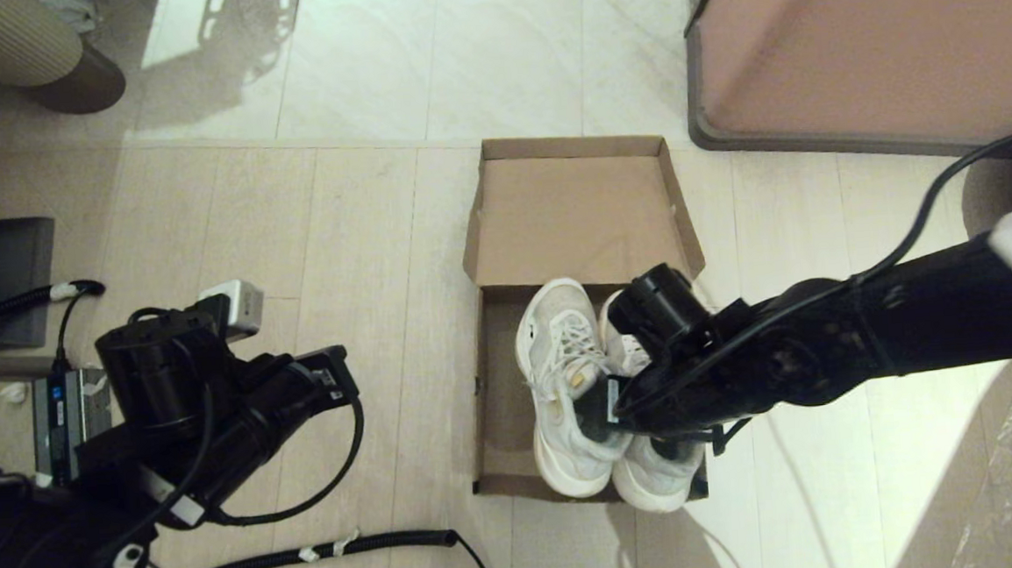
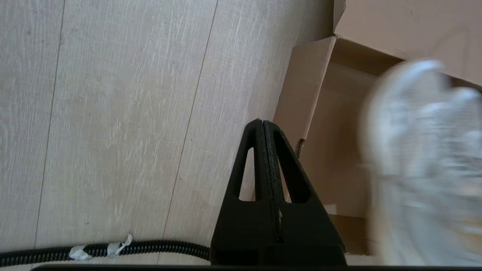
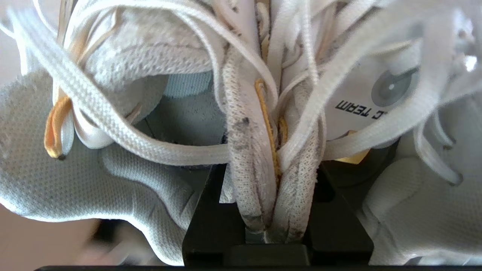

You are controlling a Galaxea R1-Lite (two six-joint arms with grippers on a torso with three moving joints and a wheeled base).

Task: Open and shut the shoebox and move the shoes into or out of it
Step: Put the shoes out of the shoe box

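Right gripper pinching both shoes' inner collars together above open shoebox; left gripper closed, empty.

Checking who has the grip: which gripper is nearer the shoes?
Right. The right gripper pinches both shoes together over the shoebox; the left gripper hangs shut beside it.

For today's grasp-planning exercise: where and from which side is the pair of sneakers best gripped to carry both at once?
Grip the two inner collars pinched together, coming from above. The shoes hang side by side, upright over the open shoebox, openings up, so the adjoining walls meet; the right gripper clamps exactly there.
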